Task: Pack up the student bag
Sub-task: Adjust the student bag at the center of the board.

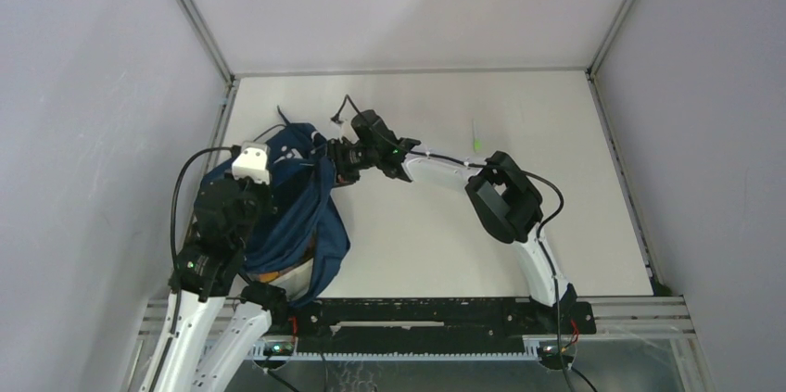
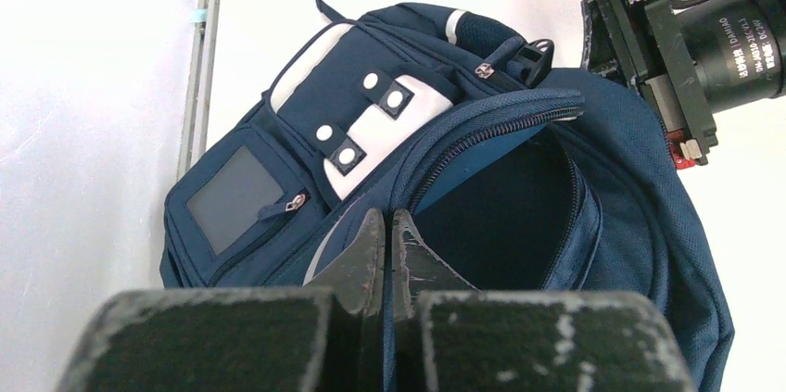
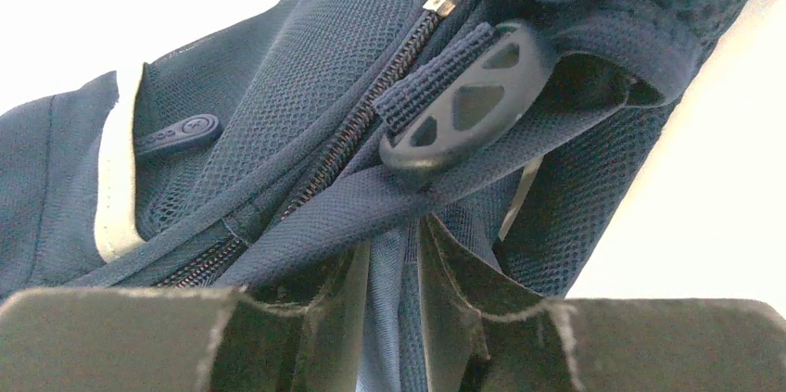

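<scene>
The student bag [image 1: 298,199], navy with white front patches, is held up off the table at the left between both arms. In the left wrist view the student bag [image 2: 371,123] shows its main zipper gaping onto a dark interior [image 2: 505,211]. My left gripper [image 2: 387,225] is shut on the blue rim of that opening; from above the left gripper [image 1: 262,186] sits over the bag's near side. My right gripper [image 3: 394,244] is partly open at a fold of the student bag [image 3: 278,114] near its top strap; from above the right gripper [image 1: 330,158] is at the bag's far upper edge.
A small green object [image 1: 475,142] lies on the white table [image 1: 519,253] right of centre at the back. Something orange [image 1: 272,274] shows under the bag's lower edge. Metal frame posts and walls close the table on the left, back and right.
</scene>
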`<state>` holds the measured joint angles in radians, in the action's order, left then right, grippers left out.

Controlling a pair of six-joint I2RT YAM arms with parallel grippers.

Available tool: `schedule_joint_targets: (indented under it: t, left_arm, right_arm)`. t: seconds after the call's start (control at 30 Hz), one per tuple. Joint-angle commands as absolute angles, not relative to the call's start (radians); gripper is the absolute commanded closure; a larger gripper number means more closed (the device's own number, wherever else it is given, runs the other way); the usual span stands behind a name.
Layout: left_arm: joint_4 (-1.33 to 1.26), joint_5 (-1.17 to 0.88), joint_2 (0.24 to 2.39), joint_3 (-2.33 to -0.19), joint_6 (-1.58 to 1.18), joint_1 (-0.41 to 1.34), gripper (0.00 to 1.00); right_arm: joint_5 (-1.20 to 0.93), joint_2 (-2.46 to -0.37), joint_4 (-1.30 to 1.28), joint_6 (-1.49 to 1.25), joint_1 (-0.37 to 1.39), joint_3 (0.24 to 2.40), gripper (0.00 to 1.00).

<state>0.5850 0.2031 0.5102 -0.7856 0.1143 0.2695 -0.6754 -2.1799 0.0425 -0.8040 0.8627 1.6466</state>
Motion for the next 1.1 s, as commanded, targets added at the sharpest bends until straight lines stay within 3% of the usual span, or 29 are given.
schedule_joint_targets:
  t: [0.0,0.23,0.53,0.83,1.07]
  left_arm:
    - [0.456,0.168,0.517,-0.779,0.101,0.262,1.00]
    - [0.438,0.290,0.525,-0.757,0.086,0.238,1.00]
    - [0.403,0.281,0.549,-0.714,0.069,0.224,1.00]
    - [0.273,-0.145,0.739,-0.724,-0.026,0.230,1.00]
    - [0.162,-0.199,0.864,-0.768,-0.044,0.365,1.00]
  right_arm:
    - [-0.693,-2.150,0.014,-0.712,0.950,1.745,0.65]
    - [-0.620,-2.228,-0.054,-0.705,0.975,1.776,0.66]
    - [-0.599,-2.294,-0.070,-0.683,0.976,1.751,0.67]
    - [-0.587,-2.156,0.141,-0.785,0.914,1.516,0.73]
    - [-0.591,-2.073,0.161,-0.792,0.927,1.450,0.73]
